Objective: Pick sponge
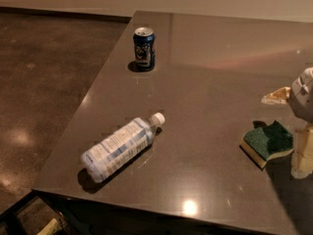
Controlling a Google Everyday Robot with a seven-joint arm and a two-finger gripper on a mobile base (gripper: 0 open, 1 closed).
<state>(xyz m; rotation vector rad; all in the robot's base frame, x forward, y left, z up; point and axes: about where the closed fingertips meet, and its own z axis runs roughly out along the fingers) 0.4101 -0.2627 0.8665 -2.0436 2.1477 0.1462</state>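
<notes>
The sponge [268, 142] lies flat on the dark table [205, 82] near its right side, dark green top over pale yellow foam. My gripper [290, 129] comes in from the right edge of the view and hangs over the sponge's right end. Its fingers are apart: one pale finger [276, 96] sits just beyond the sponge and the other [303, 153] stands at the sponge's near right side. The sponge rests on the table and nothing is held. Most of the gripper's body is cut off by the right edge.
A clear plastic bottle [121, 147] lies on its side near the table's front left corner. A blue can [144, 48] stands upright at the back left. The table's left edge drops to a brown floor [44, 92].
</notes>
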